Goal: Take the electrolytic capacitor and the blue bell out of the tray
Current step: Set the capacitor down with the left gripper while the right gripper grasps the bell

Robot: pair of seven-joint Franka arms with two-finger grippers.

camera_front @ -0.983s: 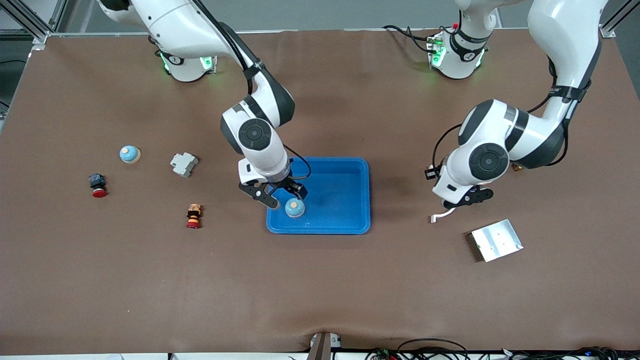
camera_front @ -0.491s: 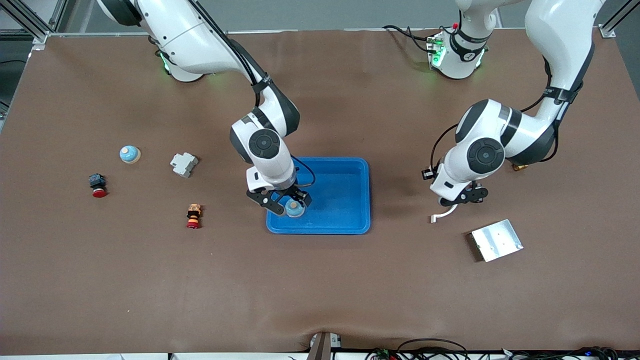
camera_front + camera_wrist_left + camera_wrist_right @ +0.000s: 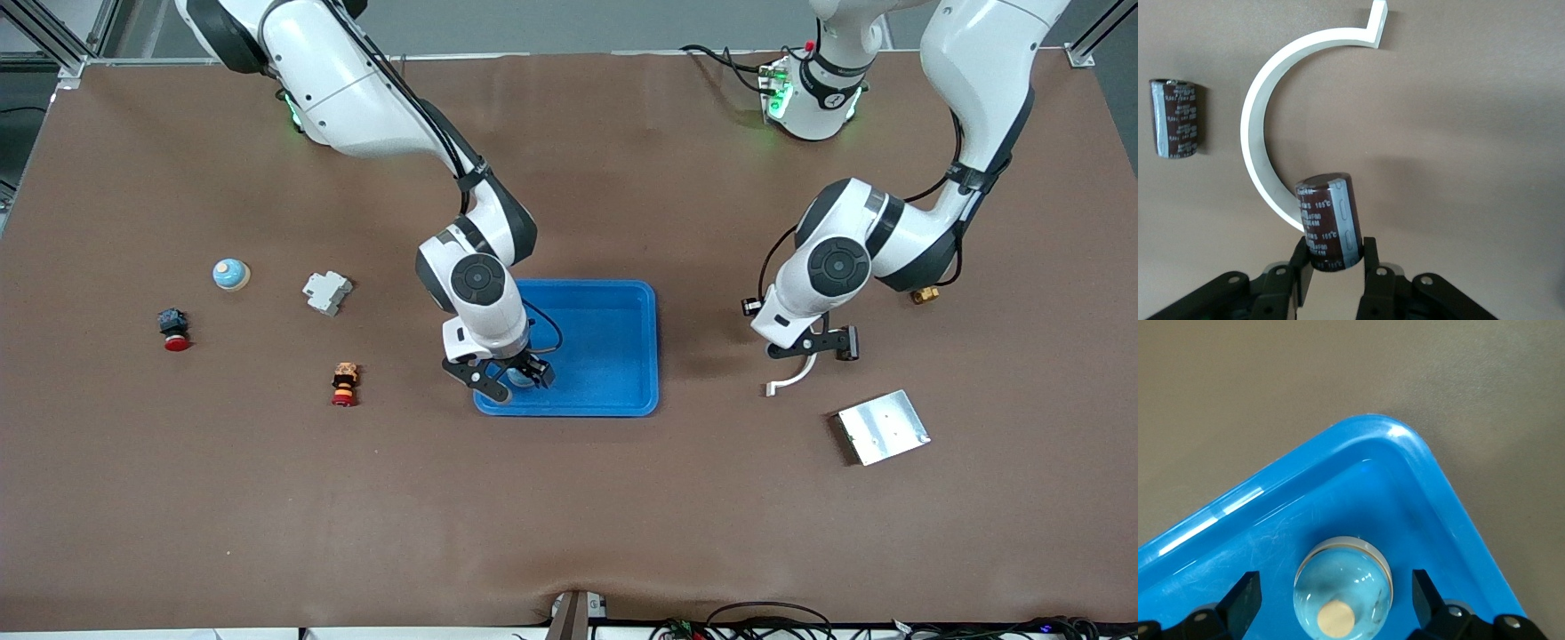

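- Right gripper [image 3: 1335, 603]: fingers spread wide, one each side of the blue bell [image 3: 1343, 589], not touching it; the bell's tan knob faces up at the wrist cam, so its axis is upright and runs along the approach line.
- Bell sits inside the tray [image 3: 613, 356], tucked in the corner nearest the front cam, toward the right arm's end of the table. Front view: right gripper [image 3: 503, 378] is low over that corner and mostly covers the bell [image 3: 519, 377].
- Key relation, as I judge it: bell is centred btwn the fingers, rim of the tray just beside it. Next move likely needs only a squeeze, then a straight lift clear of the rim.
- Left gripper [image 3: 1333, 270]: clamped on a brown electrolytic capacitor [image 3: 1329, 221], cylinder axis pointing down out of the grip, held over a white curved bracket [image 3: 1265, 133] on bare table.
- Front view: left gripper [image 3: 816, 348] is outside the tray, toward the left arm's end, w/ a silver metal plate [image 3: 883, 427] nearby.
- A second capacitor [image 3: 1175, 118] lies on the table near the bracket, apart from it.
- Right arm is plainly the one at the bell.
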